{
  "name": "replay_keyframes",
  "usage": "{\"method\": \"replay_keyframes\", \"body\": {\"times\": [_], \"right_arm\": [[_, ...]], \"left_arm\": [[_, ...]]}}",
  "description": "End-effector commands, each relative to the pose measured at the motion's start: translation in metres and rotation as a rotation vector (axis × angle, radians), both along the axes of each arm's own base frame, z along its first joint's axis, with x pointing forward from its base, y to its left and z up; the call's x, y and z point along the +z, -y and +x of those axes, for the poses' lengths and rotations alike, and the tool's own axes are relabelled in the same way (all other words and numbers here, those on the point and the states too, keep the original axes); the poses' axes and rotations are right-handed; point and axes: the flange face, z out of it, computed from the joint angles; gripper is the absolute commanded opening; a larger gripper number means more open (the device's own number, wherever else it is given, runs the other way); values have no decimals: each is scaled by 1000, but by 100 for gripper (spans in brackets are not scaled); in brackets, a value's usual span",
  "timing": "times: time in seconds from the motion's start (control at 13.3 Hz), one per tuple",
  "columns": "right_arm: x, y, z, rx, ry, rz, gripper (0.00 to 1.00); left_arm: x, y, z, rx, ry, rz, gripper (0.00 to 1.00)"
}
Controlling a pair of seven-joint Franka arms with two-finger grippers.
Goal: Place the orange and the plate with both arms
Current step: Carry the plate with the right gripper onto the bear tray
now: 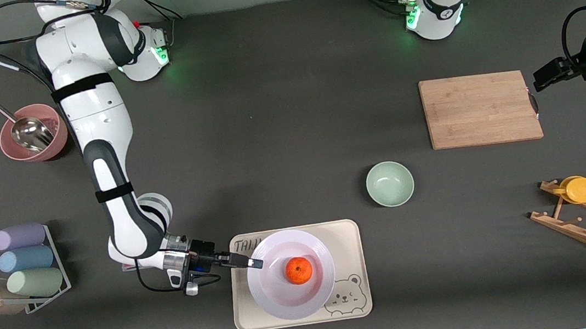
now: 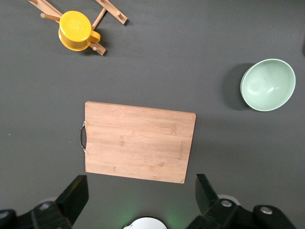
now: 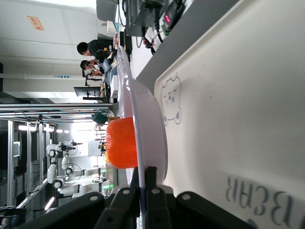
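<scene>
My right gripper (image 1: 252,262) pinches the plate (image 1: 307,290) rim between clenched fingers; the orange (image 1: 298,270) sits just past them. My left gripper (image 2: 140,200), fingers spread, waits above the cutting board (image 2: 138,141).

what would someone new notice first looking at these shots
The bright orange sitting in the pale plate, which is over the cream bear tray at the table edge nearest the front camera. The right hand pinches the plate's rim, fingers shut on it. The left hand waits open above the wooden cutting board, toward the left arm's end.
</scene>
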Motion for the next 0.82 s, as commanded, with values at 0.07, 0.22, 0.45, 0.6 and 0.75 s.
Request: {"method": "replay_keyframes", "body": {"times": [0.07,0.22,0.45,0.6,0.75], "right_arm": [[-33,-5,1,-19,62,20,0],[-47,-7,-4,-17,79,20,0],[-63,-4,-9,-19,68,0,0],[-66,-5,-10,-22,67,-21,0],[-67,-10,-12,-13,66,-23,0]], "left_arm": [[1,-3,-4,-20,1,11,100],[2,-5,-4,-20,1,19,100],[3,-7,-3,-17,7,19,100],[2,-7,-2,-16,8,14,100],[5,-7,-2,-16,18,13,100]]}}
